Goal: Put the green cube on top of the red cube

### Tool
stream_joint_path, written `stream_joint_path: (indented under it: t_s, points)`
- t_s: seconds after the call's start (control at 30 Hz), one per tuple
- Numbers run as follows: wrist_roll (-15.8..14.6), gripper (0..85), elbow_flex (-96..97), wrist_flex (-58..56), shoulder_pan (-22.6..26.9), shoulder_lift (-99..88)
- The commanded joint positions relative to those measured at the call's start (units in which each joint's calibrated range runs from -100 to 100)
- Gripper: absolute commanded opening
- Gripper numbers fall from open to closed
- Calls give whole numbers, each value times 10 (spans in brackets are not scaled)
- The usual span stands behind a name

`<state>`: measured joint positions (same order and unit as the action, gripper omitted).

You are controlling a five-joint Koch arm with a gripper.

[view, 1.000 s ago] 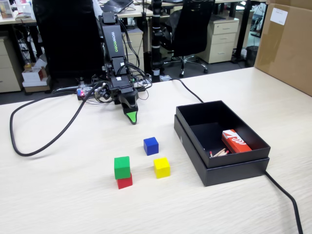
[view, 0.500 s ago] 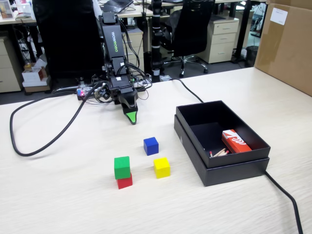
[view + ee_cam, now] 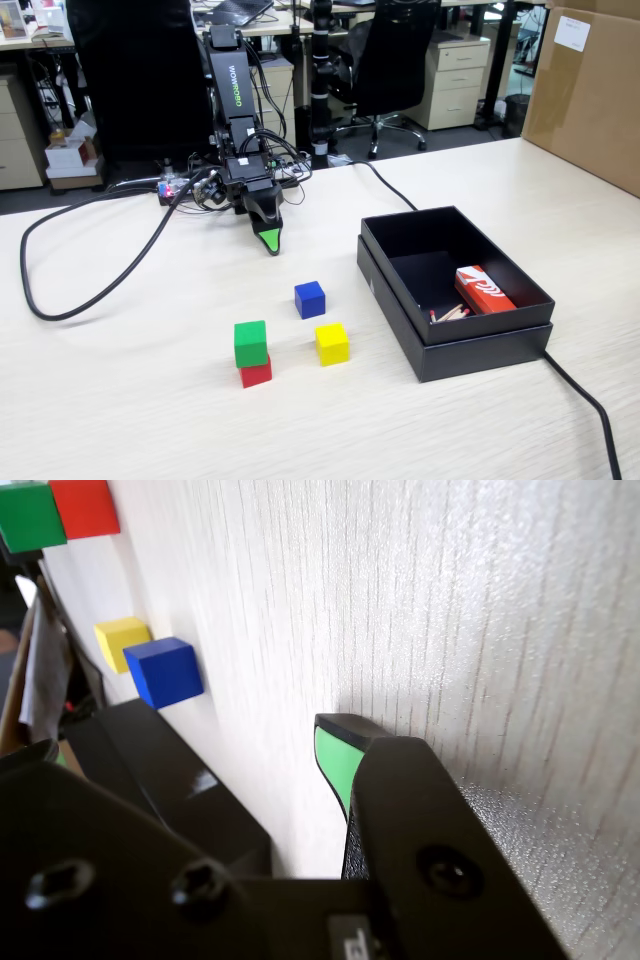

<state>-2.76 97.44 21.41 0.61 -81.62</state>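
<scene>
The green cube [image 3: 251, 342] sits stacked on the red cube [image 3: 256, 373] on the tabletop [image 3: 120, 400], well apart from the empty gripper [image 3: 270, 241], whose jaws look closed together in the fixed view, while the wrist view shows only one green-tipped jaw clearly.

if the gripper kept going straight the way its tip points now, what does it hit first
Most likely the bare table: the gripper points steeply down, its tip just above the wood. The blue cube lies further on, apart from it.
</scene>
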Motion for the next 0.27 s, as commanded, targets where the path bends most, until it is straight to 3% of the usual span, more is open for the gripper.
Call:
stream_joint_path:
  t_s: [0.0,0.23]
  points:
    - [0,488,-3,-2,0,1]
    - [0,488,-3,-2,0,1]
